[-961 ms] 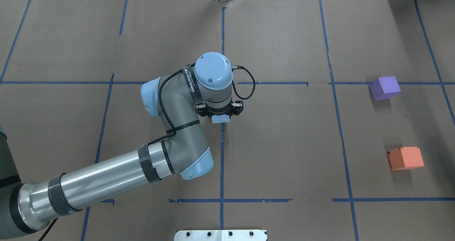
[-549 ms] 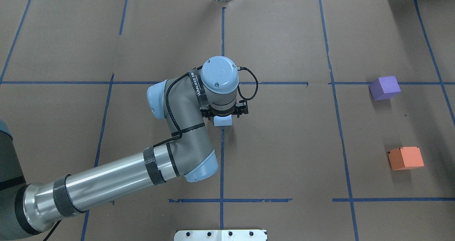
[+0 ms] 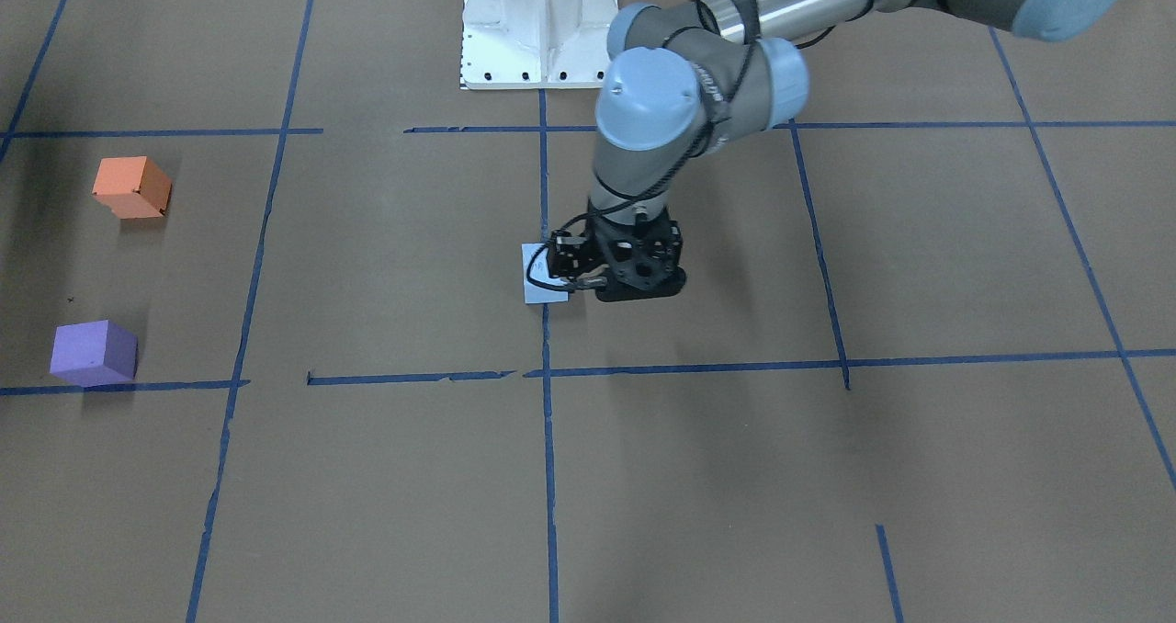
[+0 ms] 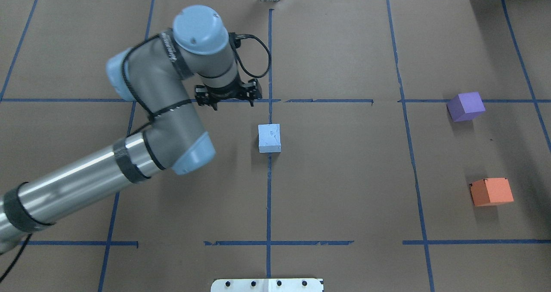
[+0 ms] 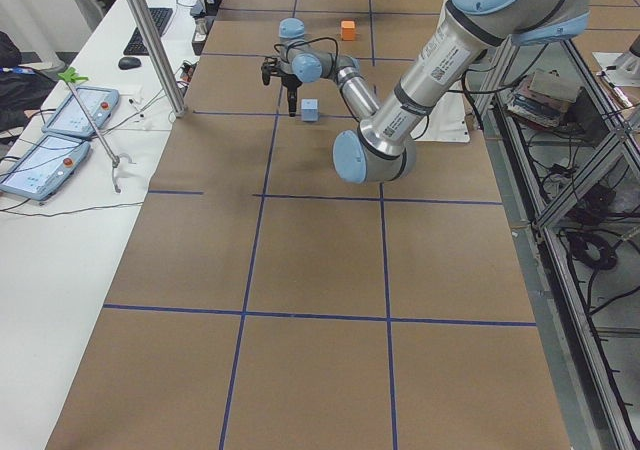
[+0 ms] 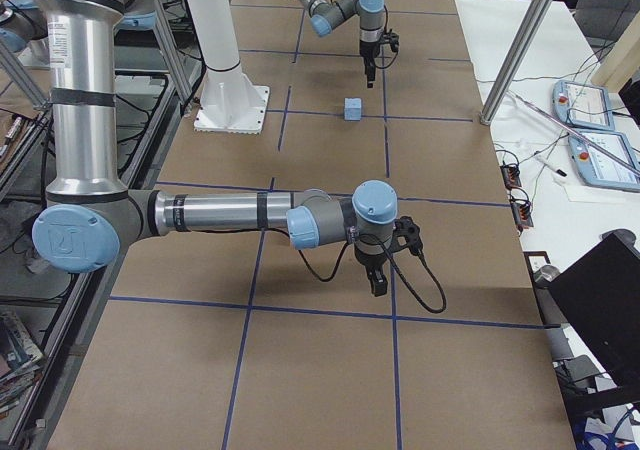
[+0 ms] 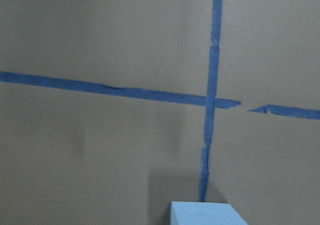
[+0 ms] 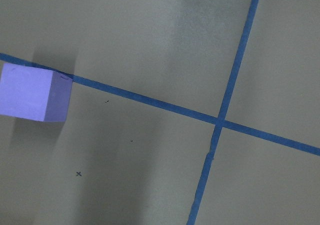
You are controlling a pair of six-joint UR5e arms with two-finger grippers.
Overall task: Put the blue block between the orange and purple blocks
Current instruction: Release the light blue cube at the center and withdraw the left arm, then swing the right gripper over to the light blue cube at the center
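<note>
In the front-facing view, one blue block (image 3: 540, 285) is seen at the table's centre. The left gripper (image 3: 574, 272) is raised clear of it, with nothing clasped. One orange block (image 3: 131, 187) and one purple block (image 3: 93, 353) are seen well apart at 9 o'clock, with a gap between them.

In the overhead view, the blue block (image 4: 269, 138) is shown free. The left gripper (image 4: 231, 103) is found apart at its 10 o'clock with nothing held; it is open.

In the exterior right view, the right gripper (image 6: 378, 282) is seen far from the block, its state not to be told.

The blue block is judged already set down and released. A withdrawal of the left gripper is called for next.
</note>
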